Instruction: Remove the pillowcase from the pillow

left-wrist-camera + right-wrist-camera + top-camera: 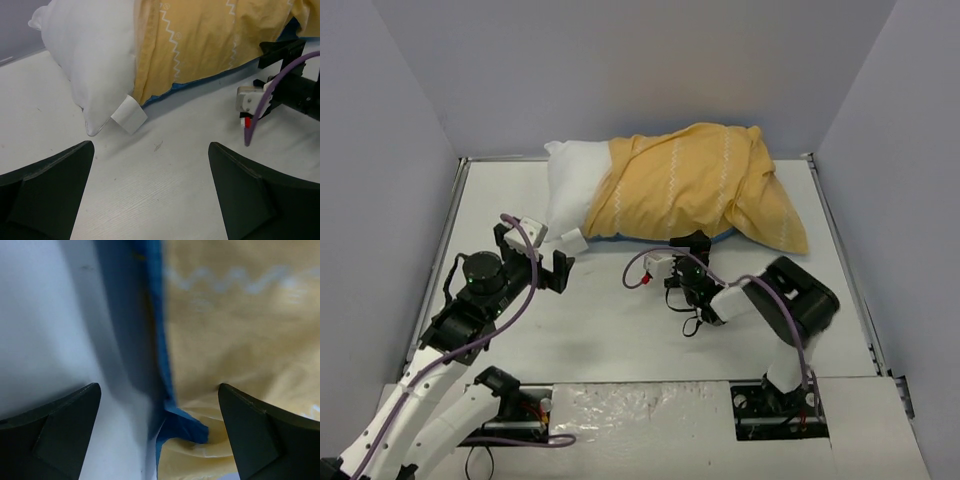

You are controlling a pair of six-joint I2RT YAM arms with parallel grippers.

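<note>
One pillow (pixel 570 190) lies at the far side of the table (pixel 620 340), its long axis running left to right. One pillowcase (pixel 695 180), yellow zigzag side out, covers its middle and right end. Only the white left end is bare, with a single white tag (pixel 129 115) at the near corner. The case's mouth therefore faces left, and the cover would probably have to slide off to the right, along that axis.

There are two grippers, and neither holds anything. The left gripper (pixel 150 150) stands wide, high up in front of the bare corner and tag but apart from them, so it is the farther one from the pillow itself. The right gripper (pixel 157 395) is also spread wide, low at the near edge of the case. A blue hem (pixel 162 360) of the cover runs into the gap between its fingers. That view is blurred, so it is not clear whether the cloth touches either finger.

Judging from this, the right arm is placed to take the cover and the left to pin the pillow.
</note>
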